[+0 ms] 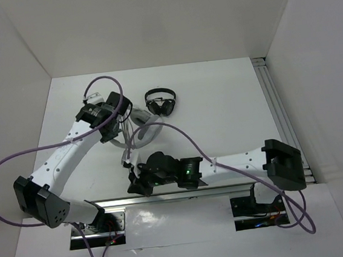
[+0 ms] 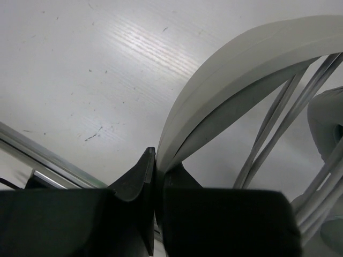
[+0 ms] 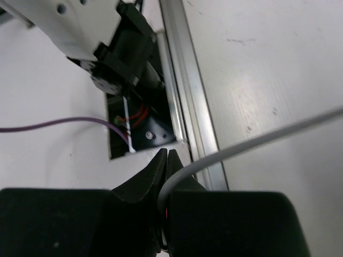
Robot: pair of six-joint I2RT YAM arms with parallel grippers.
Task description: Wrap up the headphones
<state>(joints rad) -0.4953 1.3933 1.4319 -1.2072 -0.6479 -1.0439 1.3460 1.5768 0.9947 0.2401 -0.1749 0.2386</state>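
The white and light-grey headphones (image 1: 140,117) are held up over the table, left of its middle. My left gripper (image 1: 118,119) is shut on their wide headband (image 2: 241,69), with the jaws pinched on its edge (image 2: 158,160). Strands of the thin grey cable (image 2: 278,123) run beside the headband toward an earcup (image 2: 327,123). The cable (image 1: 126,146) leads down to my right gripper (image 1: 133,184), which is shut on it near the table's front edge. In the right wrist view the cable (image 3: 257,142) curves out from between the closed jaws (image 3: 167,155).
Smaller black headphones (image 1: 160,102) lie just behind the white ones. An aluminium rail (image 3: 187,80) runs along the near edge, with the left arm's base (image 3: 123,48) on its near side. Another rail (image 1: 280,118) lines the right side. Purple arm cables (image 1: 178,134) loop over the table.
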